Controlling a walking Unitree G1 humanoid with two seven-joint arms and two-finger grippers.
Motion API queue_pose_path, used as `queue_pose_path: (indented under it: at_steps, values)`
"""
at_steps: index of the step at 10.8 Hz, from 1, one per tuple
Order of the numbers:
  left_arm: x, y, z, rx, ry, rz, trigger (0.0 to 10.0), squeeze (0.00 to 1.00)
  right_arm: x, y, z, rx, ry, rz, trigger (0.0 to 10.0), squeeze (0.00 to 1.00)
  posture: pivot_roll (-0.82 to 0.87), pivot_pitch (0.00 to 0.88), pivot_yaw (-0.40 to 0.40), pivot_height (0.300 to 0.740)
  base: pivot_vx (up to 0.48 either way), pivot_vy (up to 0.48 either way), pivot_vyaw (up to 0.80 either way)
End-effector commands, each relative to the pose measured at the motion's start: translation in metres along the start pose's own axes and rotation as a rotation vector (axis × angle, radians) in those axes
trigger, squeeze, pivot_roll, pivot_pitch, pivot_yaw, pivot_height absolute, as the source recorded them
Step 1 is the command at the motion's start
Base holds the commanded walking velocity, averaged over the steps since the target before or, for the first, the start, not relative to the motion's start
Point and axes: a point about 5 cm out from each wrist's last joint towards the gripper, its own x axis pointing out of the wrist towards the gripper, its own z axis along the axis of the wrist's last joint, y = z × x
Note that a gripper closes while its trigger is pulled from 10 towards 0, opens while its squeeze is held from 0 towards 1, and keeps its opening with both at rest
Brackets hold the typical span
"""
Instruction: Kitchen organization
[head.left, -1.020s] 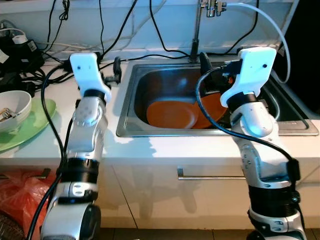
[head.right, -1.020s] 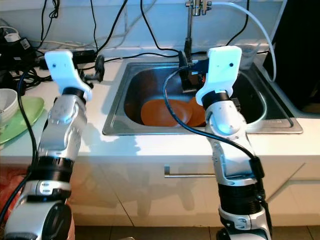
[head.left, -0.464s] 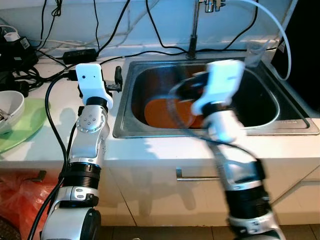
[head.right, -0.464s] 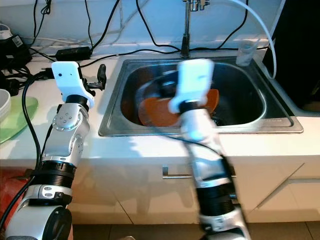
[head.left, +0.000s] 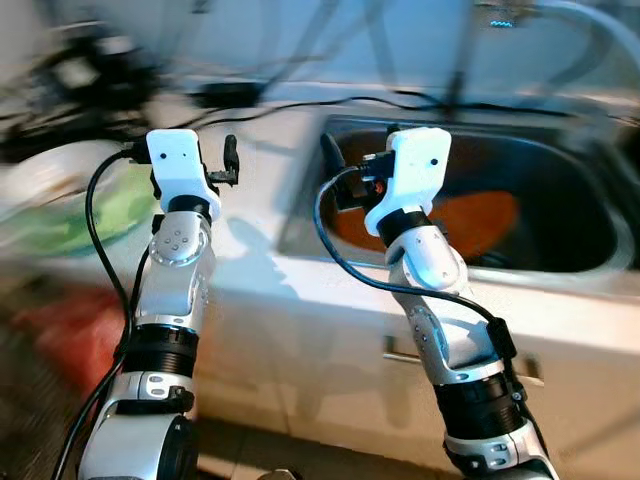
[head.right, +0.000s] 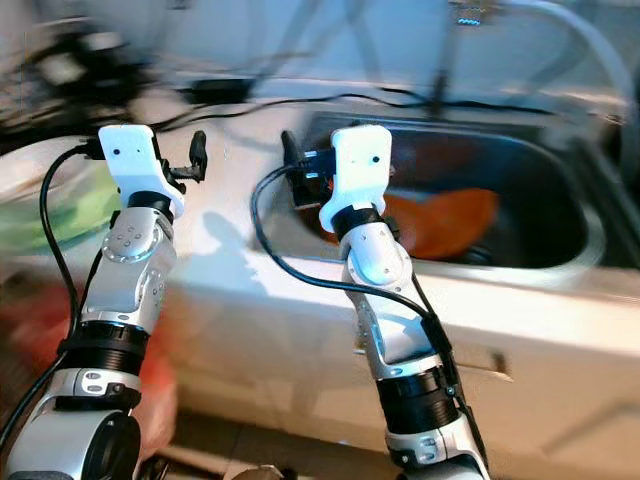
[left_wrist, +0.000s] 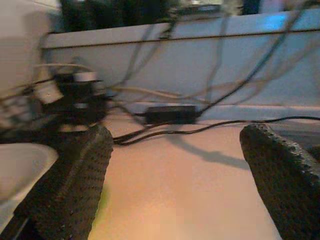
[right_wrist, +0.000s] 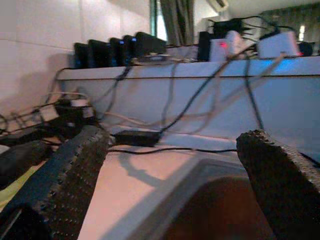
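Orange plates in sink; right hand above its rim.

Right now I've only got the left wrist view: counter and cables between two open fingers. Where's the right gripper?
Observer: The right gripper hovers over the left rim of the sink, fingers apart, holding nothing.
Operator: Anything in the sink?
Observer: Orange plates lie in the basin.
Operator: And out to my left?
Observer: A green plate, blurred, sits on the counter to the left of the left gripper.
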Motion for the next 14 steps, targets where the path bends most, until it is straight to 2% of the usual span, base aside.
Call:
queue_pose_path:
  at_steps: [1,4,8,12,14]
  values:
    - [0.001,0.003,-0.003,0.012,0.016,0.016,10.0,0.0,0.002,-0.001,0.002,-0.01,-0.009,-0.006,10.0,0.0,0.0,0.0,0.059,0.74,0.0,0.0,0.8]
    - [0.003,0.001,-0.009,0.021,0.066,-0.005,10.0,0.0,0.003,-0.005,0.001,-0.017,-0.002,-0.019,10.0,0.0,0.0,0.0,0.057,0.74,0.0,0.0,0.8]
    - [0.013,0.009,-0.011,0.031,0.128,-0.005,10.0,0.0,0.007,-0.012,0.008,0.005,0.008,-0.008,10.0,0.0,0.0,0.0,0.056,0.74,0.0,0.0,0.0]
    - [0.017,0.008,-0.017,0.014,0.178,-0.025,10.0,0.0,0.002,-0.013,-0.003,-0.014,0.155,0.092,10.0,0.0,-0.01,0.0,0.054,0.74,0.0,0.0,0.0]
    - [0.017,0.008,-0.022,0.005,0.212,-0.031,10.0,0.0,-0.004,-0.006,-0.009,-0.038,0.232,0.205,10.0,0.0,-0.02,0.0,0.054,0.74,0.0,0.0,0.0]
